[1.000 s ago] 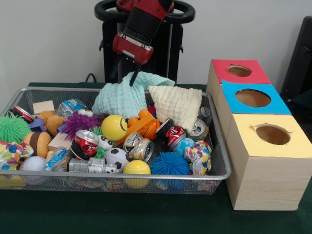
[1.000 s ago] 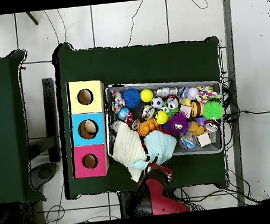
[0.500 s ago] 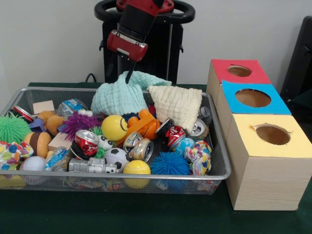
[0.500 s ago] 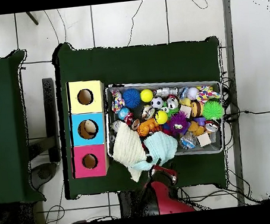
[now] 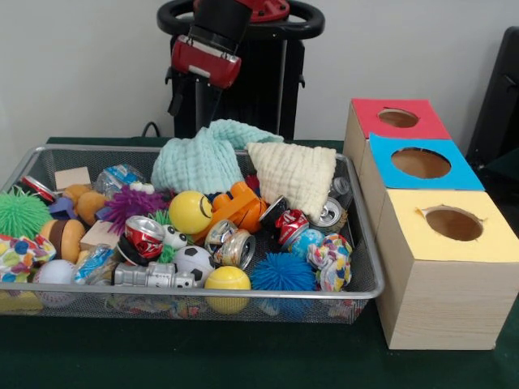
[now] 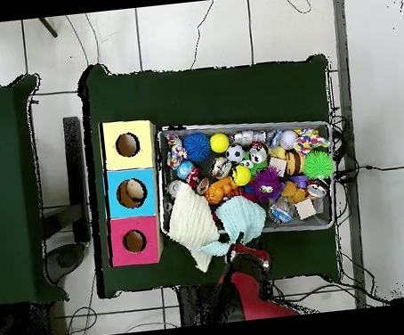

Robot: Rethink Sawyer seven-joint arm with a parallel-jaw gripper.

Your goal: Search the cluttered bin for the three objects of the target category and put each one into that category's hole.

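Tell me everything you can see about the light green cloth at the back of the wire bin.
The light green cloth is a soft, crinkled fabric, like muslin, bunched into a mound whose top is pulled up into a peak. It sits at the far side of the bin, partly over the rim. The gripper hangs open above that peak; it does not grip the cloth. To its right it touches the cream cloth. A yellow ball lies just before it.

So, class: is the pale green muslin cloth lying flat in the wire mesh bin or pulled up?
Pulled up. The pale green muslin cloth rises to a peak above the silver wire mesh bin's rim, directly beneath the pincer.
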